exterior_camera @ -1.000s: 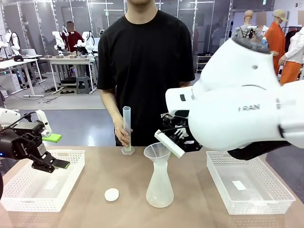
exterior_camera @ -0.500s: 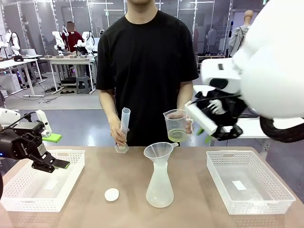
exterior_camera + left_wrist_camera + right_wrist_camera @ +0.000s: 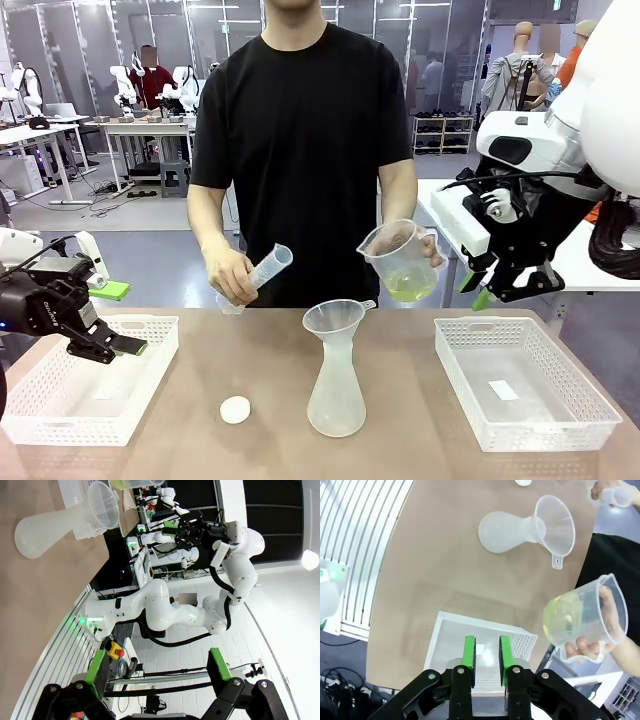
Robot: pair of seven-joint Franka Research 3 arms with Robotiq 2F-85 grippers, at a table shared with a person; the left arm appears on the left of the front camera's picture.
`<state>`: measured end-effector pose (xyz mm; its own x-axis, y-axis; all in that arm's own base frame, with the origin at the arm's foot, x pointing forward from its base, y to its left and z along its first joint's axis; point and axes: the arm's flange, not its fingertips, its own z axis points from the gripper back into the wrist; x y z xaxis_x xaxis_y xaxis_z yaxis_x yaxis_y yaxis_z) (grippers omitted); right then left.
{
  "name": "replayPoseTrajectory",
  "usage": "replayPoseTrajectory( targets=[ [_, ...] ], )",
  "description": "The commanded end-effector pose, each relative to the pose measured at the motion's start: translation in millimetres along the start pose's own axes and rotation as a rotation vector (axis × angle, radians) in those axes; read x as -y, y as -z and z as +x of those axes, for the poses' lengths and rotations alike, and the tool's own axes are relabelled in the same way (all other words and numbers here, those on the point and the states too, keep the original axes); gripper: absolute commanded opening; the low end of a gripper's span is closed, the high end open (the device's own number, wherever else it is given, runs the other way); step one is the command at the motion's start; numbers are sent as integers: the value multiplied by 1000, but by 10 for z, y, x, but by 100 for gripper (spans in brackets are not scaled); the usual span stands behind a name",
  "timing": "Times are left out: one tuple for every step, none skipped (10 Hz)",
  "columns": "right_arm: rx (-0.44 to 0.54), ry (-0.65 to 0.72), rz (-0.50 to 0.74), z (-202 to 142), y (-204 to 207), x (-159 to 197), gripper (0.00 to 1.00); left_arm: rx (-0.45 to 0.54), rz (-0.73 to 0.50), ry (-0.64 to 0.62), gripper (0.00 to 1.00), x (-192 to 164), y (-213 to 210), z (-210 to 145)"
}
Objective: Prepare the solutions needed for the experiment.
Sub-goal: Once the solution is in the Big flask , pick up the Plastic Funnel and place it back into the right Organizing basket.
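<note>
Standing here, I'd watch the pour. The person holds a jug point(image 3: 398, 255) slightly tipped, with the yellow liquid point(image 3: 408, 288) still in its bottom. It hangs at about 1 o'clock from the funnel point(image 3: 333, 318), apart from it and not over the mouth. Tipped further from there, the liquid would likely land on the worktop point(image 3: 250, 350). The funnel sits in the narrow neck of the flask point(image 3: 336, 400), which stands mid-worktop. It looks top-heavy, so a nudge from the jug could rock it or tip it over.

The person's other hand point(image 3: 232, 275) holds a cylinder point(image 3: 268, 266) slanted at 10 o'clock from the funnel, and any dregs in it could run out. The right gripper point(image 3: 487, 655) hangs empty at 3 o'clock from the jug, its pads drawn close with a narrow gap. A swing of that arm could jog the pouring hand. The left gripper point(image 3: 120, 318) stands spread wide and holding nothing, above the basket point(image 3: 150, 370) at 9 o'clock.

I can't tell through the cloudy wall whether the flask holds any liquid, or whether the cylinder does. The jug's handle is in view with the fingers around it, and its scale is unreadable. A small white cap point(image 3: 235, 409) lies at 9 o'clock from the flask's base.
</note>
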<state>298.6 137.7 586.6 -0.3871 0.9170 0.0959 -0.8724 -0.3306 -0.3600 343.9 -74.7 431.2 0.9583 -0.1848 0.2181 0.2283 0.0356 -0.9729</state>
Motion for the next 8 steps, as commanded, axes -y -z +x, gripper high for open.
replayPoseTrajectory(
  targets=[
    [-9,-37,-4,15,41,47,26,2,-1,2,100,41,5,5],
    [-9,-37,-4,15,41,47,26,2,-1,2,100,41,5,5],
    [-1,-9,2,20,12,6,27,2,-1,2,100,41,5,5],
    [80,339,56,-267,80,16,27,2,-1,2,100,41,5,5],
    [253,602,99,-586,86,-122,27,2,-1,2,100,41,5,5],
    [362,883,153,-871,127,-213,27,2,-1,2,100,41,5,5],
    [459,1100,211,-1089,213,-273,27,2,-1,2,100,41,5,5],
    [546,1286,294,-1225,301,-300,27,2,-1,2,100,41,5,5]
  ],
)
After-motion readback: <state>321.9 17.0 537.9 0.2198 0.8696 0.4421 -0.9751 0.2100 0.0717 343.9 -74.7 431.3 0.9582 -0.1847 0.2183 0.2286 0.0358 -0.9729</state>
